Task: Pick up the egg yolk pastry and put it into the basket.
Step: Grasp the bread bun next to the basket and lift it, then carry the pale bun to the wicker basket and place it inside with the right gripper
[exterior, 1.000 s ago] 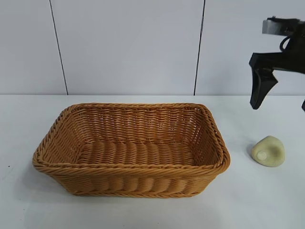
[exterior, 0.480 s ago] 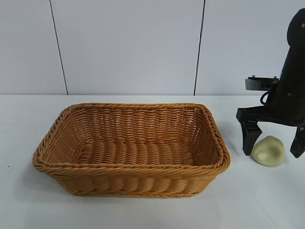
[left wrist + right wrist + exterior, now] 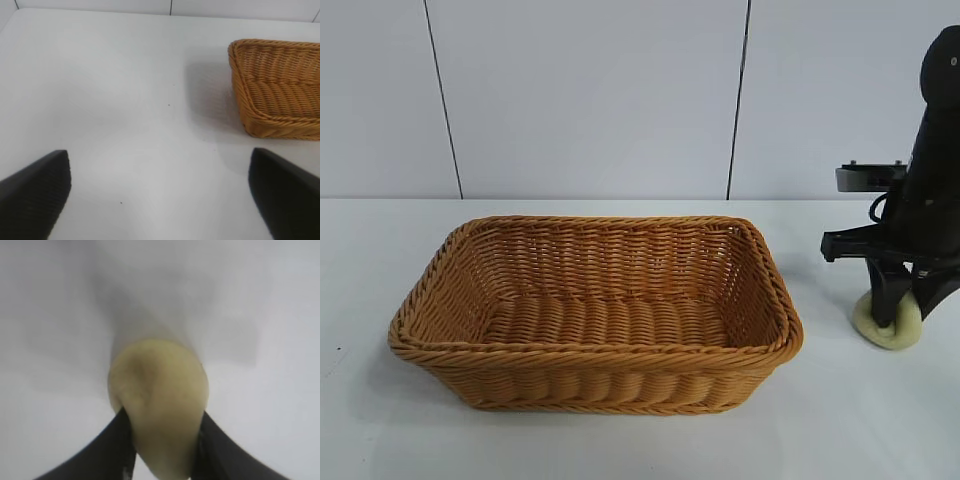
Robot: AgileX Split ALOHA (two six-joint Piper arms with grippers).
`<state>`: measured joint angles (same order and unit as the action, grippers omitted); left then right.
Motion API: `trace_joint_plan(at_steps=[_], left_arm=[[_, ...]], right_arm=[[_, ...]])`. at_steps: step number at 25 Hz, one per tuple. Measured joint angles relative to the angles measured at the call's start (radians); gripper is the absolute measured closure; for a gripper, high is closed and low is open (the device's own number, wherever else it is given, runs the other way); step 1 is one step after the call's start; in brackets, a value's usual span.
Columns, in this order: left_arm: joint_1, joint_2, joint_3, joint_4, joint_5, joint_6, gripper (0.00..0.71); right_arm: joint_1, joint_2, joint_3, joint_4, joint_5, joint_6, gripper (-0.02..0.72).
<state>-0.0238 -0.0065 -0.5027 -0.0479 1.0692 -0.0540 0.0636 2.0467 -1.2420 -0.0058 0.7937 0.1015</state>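
Observation:
The egg yolk pastry is a pale cream-yellow lump on the white table, right of the basket. My right gripper is down on it with both fingers pressed into its sides. In the right wrist view the pastry is squeezed between the two black fingers. The orange-brown wicker basket is empty. My left gripper shows only in the left wrist view, open over bare table, with a corner of the basket farther off.
The white table runs back to a white panelled wall. The basket's right rim stands a short way left of the pastry.
My right gripper came down from high above the table, straddled the pastry with open fingers, then closed on it. The basket has not moved.

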Motion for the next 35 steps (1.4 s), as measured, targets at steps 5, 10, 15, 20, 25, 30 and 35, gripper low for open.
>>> trace_joint_plan(at_steps=[5, 10, 15, 20, 25, 30, 35], left_arm=[[0.000, 0.000, 0.001, 0.000, 0.000, 0.000, 0.018], [0.000, 0.000, 0.001, 0.000, 0.000, 0.000, 0.018], [0.000, 0.000, 0.001, 0.000, 0.000, 0.000, 0.018], [0.000, 0.000, 0.001, 0.000, 0.000, 0.000, 0.018], [0.000, 0.000, 0.001, 0.000, 0.000, 0.000, 0.018], [0.000, 0.000, 0.001, 0.000, 0.000, 0.000, 0.018], [0.000, 0.000, 0.001, 0.000, 0.000, 0.000, 0.018]], right_arm=[[0.000, 0.000, -0.013, -0.005, 0.031, 0.000, 0.564], [0.000, -0.055, -0.105, -0.007, 0.156, 0.000, 0.564], [0.000, -0.143, -0.250, -0.007, 0.292, -0.005, 0.564], [0.021, -0.165, -0.355, -0.008, 0.373, -0.014, 0.564], [0.121, -0.165, -0.379, 0.006, 0.394, -0.015, 0.564], [0.259, -0.165, -0.380, 0.046, 0.394, -0.015, 0.564], [0.402, -0.165, -0.380, 0.068, 0.373, 0.001, 0.564]])
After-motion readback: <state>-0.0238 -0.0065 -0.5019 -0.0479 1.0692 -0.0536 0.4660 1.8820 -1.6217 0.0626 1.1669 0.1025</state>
